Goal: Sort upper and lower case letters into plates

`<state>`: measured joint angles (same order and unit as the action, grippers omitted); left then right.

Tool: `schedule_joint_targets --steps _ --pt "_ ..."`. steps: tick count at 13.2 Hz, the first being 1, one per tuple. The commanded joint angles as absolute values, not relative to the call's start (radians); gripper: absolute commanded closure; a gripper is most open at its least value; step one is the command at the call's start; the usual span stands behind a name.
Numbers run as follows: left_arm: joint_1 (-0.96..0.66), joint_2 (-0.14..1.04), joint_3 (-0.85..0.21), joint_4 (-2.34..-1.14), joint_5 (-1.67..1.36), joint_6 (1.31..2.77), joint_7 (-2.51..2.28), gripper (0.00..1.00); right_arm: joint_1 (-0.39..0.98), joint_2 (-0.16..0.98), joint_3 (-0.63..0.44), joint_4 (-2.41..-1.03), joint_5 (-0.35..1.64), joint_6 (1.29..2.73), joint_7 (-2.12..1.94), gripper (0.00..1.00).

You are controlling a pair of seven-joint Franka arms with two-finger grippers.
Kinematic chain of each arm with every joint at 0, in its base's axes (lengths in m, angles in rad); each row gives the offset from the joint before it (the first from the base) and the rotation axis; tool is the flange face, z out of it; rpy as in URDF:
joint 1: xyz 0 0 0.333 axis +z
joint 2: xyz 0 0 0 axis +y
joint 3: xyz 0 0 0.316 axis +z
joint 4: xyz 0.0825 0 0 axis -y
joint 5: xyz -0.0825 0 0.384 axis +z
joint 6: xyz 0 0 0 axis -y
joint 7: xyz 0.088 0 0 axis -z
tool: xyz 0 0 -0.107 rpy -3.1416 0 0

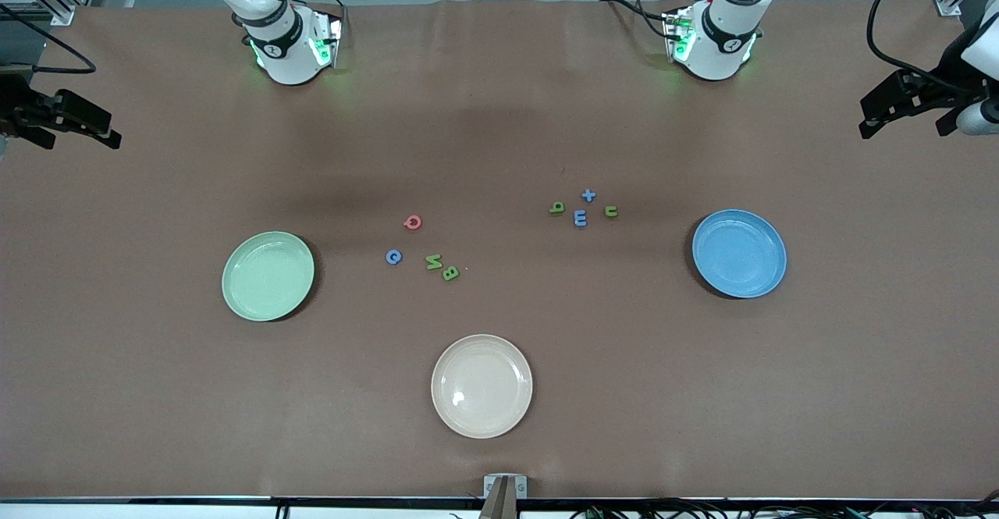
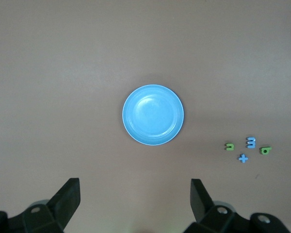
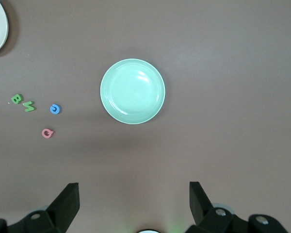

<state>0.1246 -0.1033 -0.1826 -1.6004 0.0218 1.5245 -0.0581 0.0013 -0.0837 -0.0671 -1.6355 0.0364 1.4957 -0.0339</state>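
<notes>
Left gripper (image 2: 133, 199) hangs released above the blue plate (image 2: 153, 115); right gripper (image 3: 133, 200), jaws released, above the mint plate (image 3: 132, 91).

Two white Franka arms, rounded glossy shells, black ring bands at the base joints. Green indicator lights glow at both bases. Black cables run to each base; the left arm's base carries a small red button. Left gripper (image 2: 133, 201) and right gripper (image 3: 133, 201): matte black wedge-shaped fingers, silver screws in their mounts.
</notes>
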Motion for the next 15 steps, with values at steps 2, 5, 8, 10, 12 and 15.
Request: schedule_joint_targets --steps 2,5,8,10,12,15 --pt "0.14 -0.107 -0.187 -1.589 0.028 1.506 -0.051 0.0 -0.006 -0.11 -0.06 -1.663 0.049 1.491 -0.025 0.0" --pt "0.141 -0.092 -0.187 -1.585 0.029 1.508 -0.046 0.0 -0.006 -0.11 -0.06 -1.661 0.048 1.489 -0.023 0.0" --pt "0.121 -0.034 -0.205 -1.589 0.018 1.528 -0.083 0.0 -0.006 -0.107 -0.06 -1.643 0.046 1.488 -0.023 0.0" --pt "0.112 0.033 -0.232 -1.609 -0.047 1.581 -0.136 0.0 -0.006 -0.077 -0.06 -1.622 0.046 1.494 -0.02 0.0" --pt "0.113 0.04 -0.282 -1.711 -0.075 1.729 -0.168 0.0 -0.011 -0.051 -0.061 -1.618 0.038 1.509 -0.026 0.0" --pt "0.103 0.072 -0.372 -1.833 -0.071 1.905 -0.364 0.0 -0.021 0.044 -0.066 -1.614 0.044 1.543 -0.025 0.0"
